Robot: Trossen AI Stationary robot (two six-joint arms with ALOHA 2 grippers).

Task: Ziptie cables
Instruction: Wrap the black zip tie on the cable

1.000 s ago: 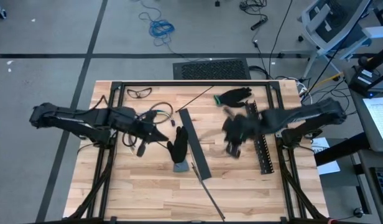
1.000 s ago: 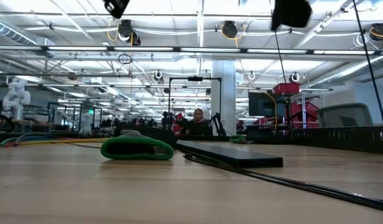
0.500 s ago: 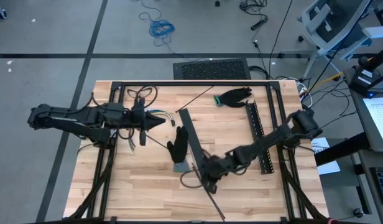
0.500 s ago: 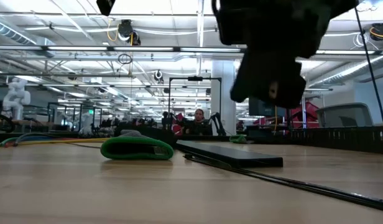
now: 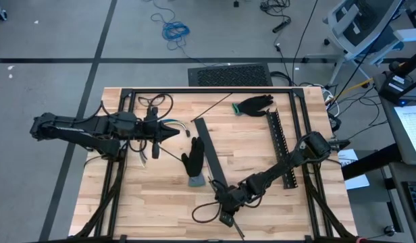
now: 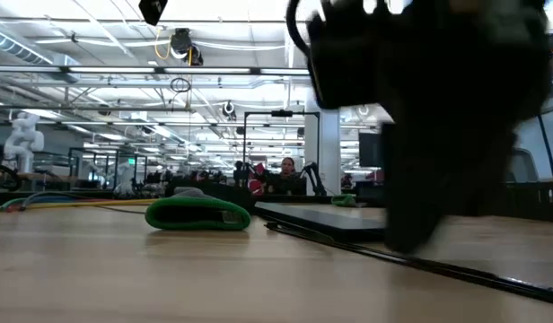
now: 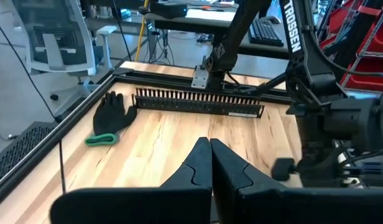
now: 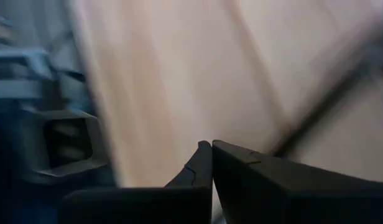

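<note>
Thin pale and coloured wires, the cables (image 5: 182, 123), peek out on the table beside my left arm, and another pale bit (image 5: 138, 155) shows on its other side. My left gripper (image 5: 175, 130) hovers over them at the table's left-centre, shut, with nothing seen between its fingertips (image 7: 208, 142). My right gripper (image 5: 225, 217) is stretched low toward the near edge, shut (image 8: 210, 144), beside a thin black stick (image 5: 225, 202). It fills the low view as a dark blur (image 6: 420, 135). Whether it touches the stick cannot be told.
A black slotted strip (image 5: 282, 148) lies at the right and a flat black bar (image 5: 211, 158) in the middle. One black glove with a green cuff (image 5: 193, 160) lies beside the bar, another (image 5: 252, 104) at the far side. Safety glasses (image 5: 150, 101) sit far left.
My right arm has swung from the table's right-centre toward the near edge and dropped low beside the black stick. My left gripper moved a little toward the far edge, then stayed still.
</note>
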